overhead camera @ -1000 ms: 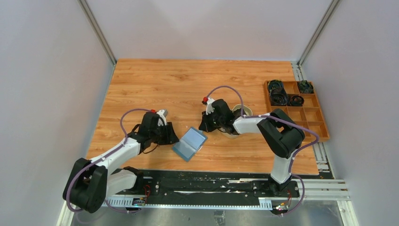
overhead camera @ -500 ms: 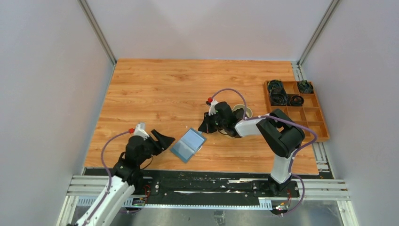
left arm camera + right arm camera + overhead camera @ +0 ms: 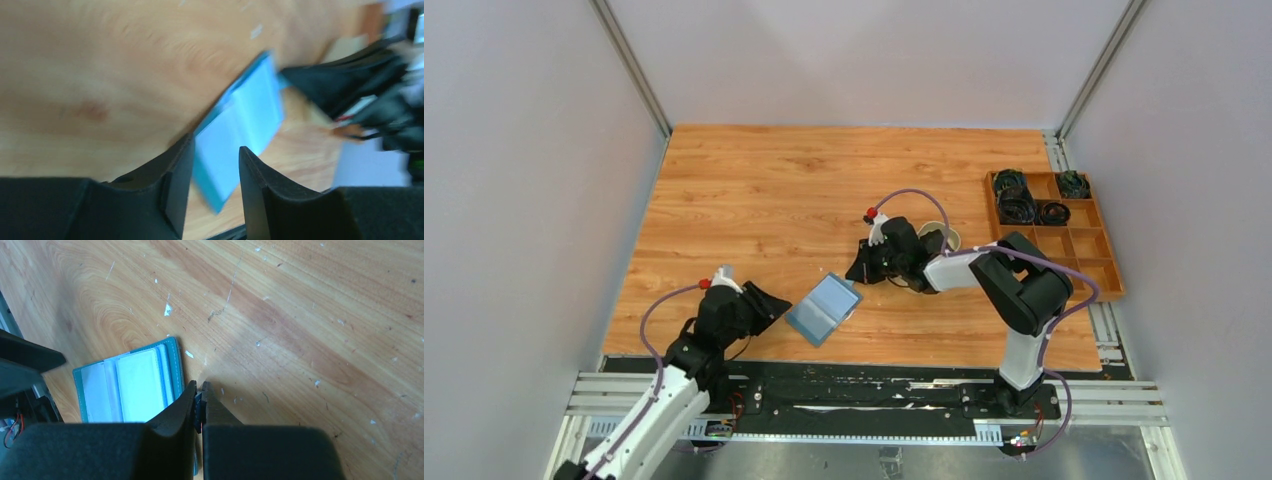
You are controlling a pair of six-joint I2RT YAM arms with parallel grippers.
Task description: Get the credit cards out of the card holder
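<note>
Got a teal-blue folding leather-like card holder point(image 3: 824, 308) open on the wooden table point(image 3: 824, 180), left gripper point(image 3: 779, 300) spread at its 9 o'clock, right gripper point(image 3: 201, 390) pressed together at 1.

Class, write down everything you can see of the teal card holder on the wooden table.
The card holder is a small teal, leather-like wallet with stitched edges, lying open and flat on the wooden table near its front edge. Inside, pale sleeves show. The shut right gripper meets one edge; the open left gripper is close at the opposite side, contact unclear.
</note>
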